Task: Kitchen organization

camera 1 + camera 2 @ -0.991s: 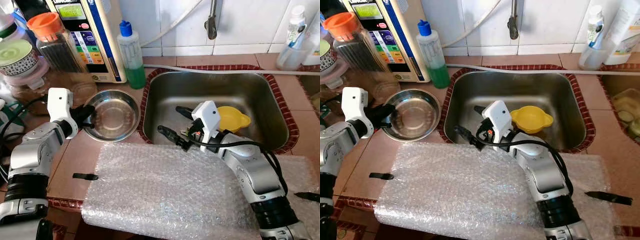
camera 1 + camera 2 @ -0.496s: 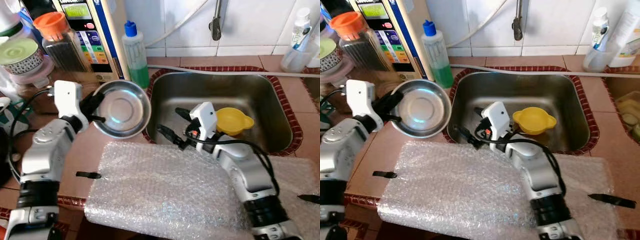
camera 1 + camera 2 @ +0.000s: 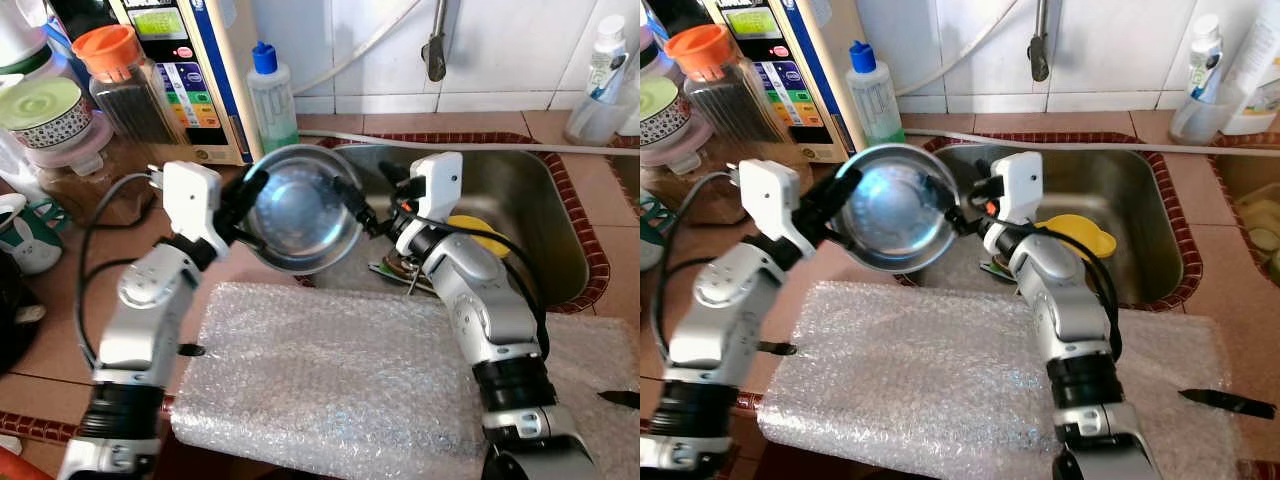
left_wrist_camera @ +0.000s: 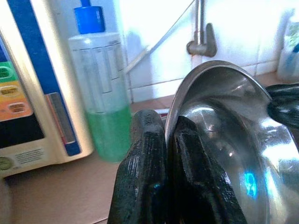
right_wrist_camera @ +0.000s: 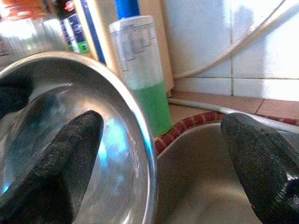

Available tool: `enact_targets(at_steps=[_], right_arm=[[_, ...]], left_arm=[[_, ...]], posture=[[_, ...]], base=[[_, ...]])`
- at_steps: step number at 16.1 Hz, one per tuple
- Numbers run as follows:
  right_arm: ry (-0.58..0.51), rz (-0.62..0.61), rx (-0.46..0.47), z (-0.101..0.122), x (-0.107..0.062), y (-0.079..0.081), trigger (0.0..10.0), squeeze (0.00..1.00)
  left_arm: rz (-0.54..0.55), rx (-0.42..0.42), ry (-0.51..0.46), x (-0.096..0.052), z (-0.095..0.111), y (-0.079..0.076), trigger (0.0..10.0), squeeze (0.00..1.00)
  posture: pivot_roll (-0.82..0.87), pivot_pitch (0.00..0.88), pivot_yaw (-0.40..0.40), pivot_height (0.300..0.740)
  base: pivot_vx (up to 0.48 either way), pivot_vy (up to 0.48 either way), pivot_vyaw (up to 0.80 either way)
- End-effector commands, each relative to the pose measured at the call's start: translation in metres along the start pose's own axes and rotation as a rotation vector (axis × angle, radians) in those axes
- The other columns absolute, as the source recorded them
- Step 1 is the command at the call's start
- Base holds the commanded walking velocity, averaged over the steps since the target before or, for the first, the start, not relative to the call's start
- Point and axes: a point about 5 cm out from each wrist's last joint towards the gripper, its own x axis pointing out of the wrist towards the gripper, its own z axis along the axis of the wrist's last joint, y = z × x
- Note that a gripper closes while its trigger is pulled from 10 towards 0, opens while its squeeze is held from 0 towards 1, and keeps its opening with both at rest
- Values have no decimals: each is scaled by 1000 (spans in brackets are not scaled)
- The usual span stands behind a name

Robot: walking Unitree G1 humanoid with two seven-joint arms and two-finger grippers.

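A round steel bowl hangs tilted in the air over the left rim of the sink. My left gripper is shut on the bowl's left rim; in the left wrist view the two fingers pinch the thin edge. My right gripper stands open at the bowl's right rim. In the right wrist view one fingertip lies inside the bowl and the other is well outside it. A yellow funnel-like dish lies in the sink behind the right arm.
Bubble wrap covers the counter in front. A green soap bottle, a water purifier, an orange-lidded jar and a faucet stand along the back. A mug sits far left.
The left gripper lifted the bowl off the counter, tilted it and carried it right toward the sink. The right gripper rose out of the sink to the bowl's right rim.
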Motion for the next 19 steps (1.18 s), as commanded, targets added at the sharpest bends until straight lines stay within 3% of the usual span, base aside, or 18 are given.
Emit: enact_targets(at_steps=[1, 5, 6, 7, 8, 17, 19], right_arm=[[-14, 17, -4, 4, 9, 7, 10000, 0], [82, 12, 16, -13, 15, 12, 10000, 0], [107, 14, 21, -20, 16, 16, 5686, 0], [122, 6, 11, -22, 16, 15, 5686, 0], [123, -13, 33, -23, 14, 13, 0, 0], [166, -228, -84, -23, 5, -6, 0, 0], [176, -223, -47, -27, 4, -5, 0, 0]], left_arm=[[-2, 15, -23, 1, 2, -2, 0, 0], [-49, 10, -57, 9, 5, -14, 0, 0], [-56, 15, -74, 11, 8, -15, 0, 0], [-54, 17, -76, 11, 8, -15, 0, 0], [-42, 11, -77, 10, 7, -14, 0, 0], [39, 106, -48, 7, 4, 3, 0, 0], [41, 111, -49, 7, 4, 4, 0, 0]], posture=[[-210, 113, 151, 740], [-204, 120, 151, 740], [-210, 126, 161, 740], [-212, 126, 161, 740], [-211, 126, 159, 740], [-200, 116, 148, 740], [-203, 117, 149, 740]], base=[[0, 0, 0], [0, 0, 0], [0, 0, 0], [0, 0, 0], [0, 0, 0], [0, 0, 0], [0, 0, 0]])
